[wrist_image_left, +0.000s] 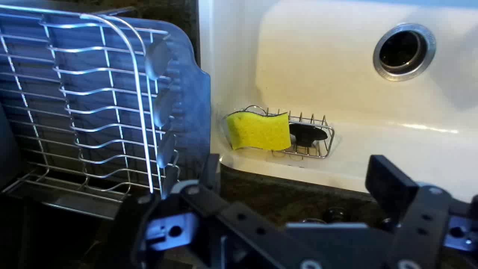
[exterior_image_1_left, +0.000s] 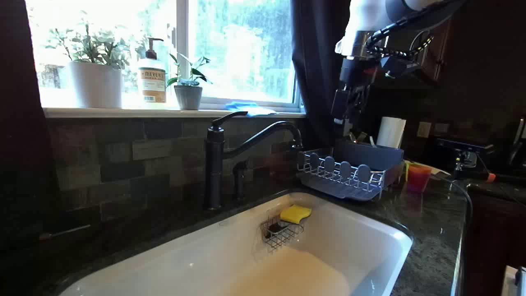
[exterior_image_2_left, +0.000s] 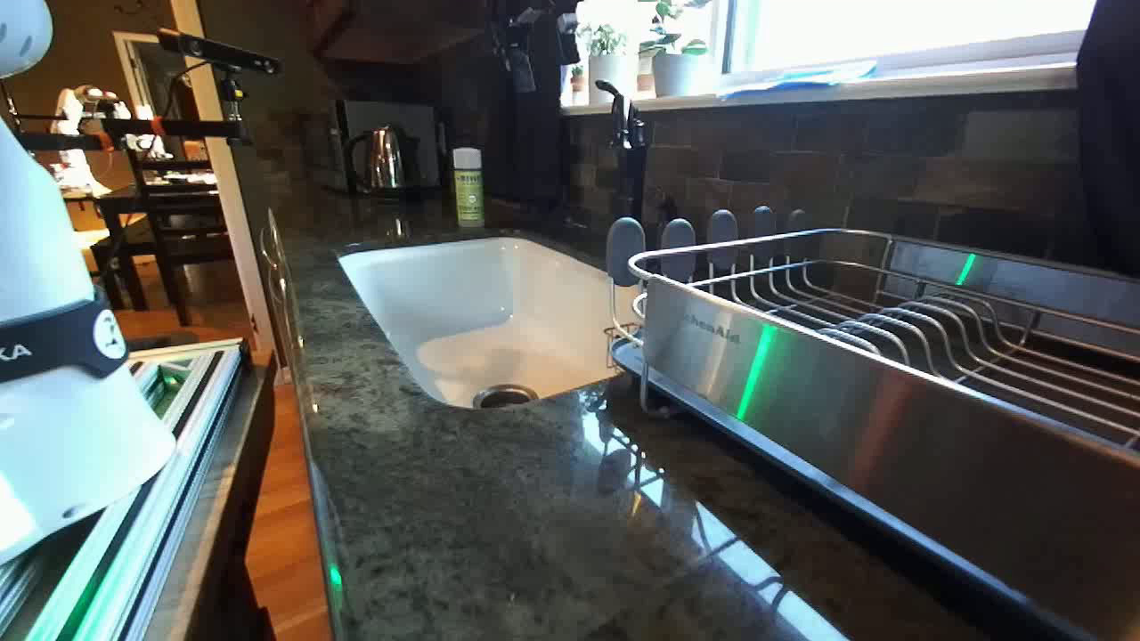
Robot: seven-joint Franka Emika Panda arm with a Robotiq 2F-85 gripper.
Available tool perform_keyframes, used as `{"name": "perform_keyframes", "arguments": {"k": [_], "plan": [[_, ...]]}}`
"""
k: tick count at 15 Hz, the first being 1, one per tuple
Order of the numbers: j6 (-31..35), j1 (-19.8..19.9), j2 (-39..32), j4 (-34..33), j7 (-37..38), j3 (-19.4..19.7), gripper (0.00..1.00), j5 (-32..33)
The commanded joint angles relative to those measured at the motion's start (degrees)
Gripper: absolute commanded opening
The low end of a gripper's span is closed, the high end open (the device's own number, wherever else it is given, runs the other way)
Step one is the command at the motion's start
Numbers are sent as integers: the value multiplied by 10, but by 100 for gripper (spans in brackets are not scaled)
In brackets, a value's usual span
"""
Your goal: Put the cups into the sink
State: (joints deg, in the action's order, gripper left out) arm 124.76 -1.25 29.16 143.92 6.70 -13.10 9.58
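Reddish-pink, a tumbler (exterior_image_1_left: 418,180) stands upright on the dark stone counter (exterior_image_1_left: 433,230) near the wire dish rack (exterior_image_1_left: 370,156), outside the white sink (exterior_image_1_left: 357,234); the gripper (wrist_image_left: 297,172) hangs released, its fingers (wrist_image_left: 390,183) spread wide apart.

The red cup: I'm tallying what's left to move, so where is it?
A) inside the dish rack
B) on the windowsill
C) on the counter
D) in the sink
C: an exterior view shows the red cup standing on the dark counter, beside the dish rack.
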Motion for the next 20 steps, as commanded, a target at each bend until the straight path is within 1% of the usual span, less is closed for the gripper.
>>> {"name": "perform_keyframes", "arguments": {"k": [1,8,11,12,17,20], "plan": [[-3,-13,-2,-1,6,12,100,7],[-3,-13,-2,-1,6,12,100,7],[-12,-7,2,-8,1,17,100,18],[-19,-9,6,-12,-5,22,100,18],[-66,2,19,-37,6,20,100,62],[-117,-3,20,-53,-3,24,100,65]]}}
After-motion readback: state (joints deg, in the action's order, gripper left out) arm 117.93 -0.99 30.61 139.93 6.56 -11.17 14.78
